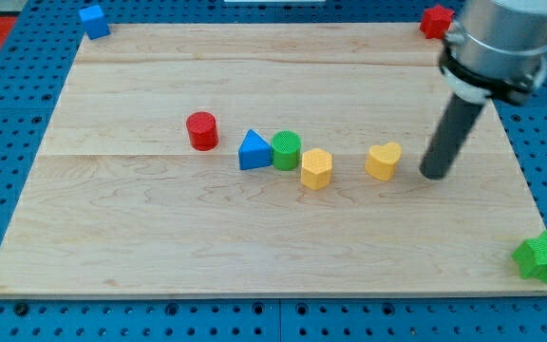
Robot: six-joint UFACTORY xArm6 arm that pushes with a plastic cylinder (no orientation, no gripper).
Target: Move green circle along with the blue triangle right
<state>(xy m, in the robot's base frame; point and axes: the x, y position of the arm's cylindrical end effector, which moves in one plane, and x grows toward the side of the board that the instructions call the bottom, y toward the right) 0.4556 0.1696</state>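
The green circle stands near the board's middle, touching the blue triangle on its left. My tip is down on the board far to the right of both, just right of the yellow heart. A yellow hexagon sits against the green circle's lower right side.
A red cylinder stands left of the blue triangle. A blue cube sits at the top left corner, a red star at the top right, a green star on the board's bottom right corner. The wooden board lies on blue pegboard.
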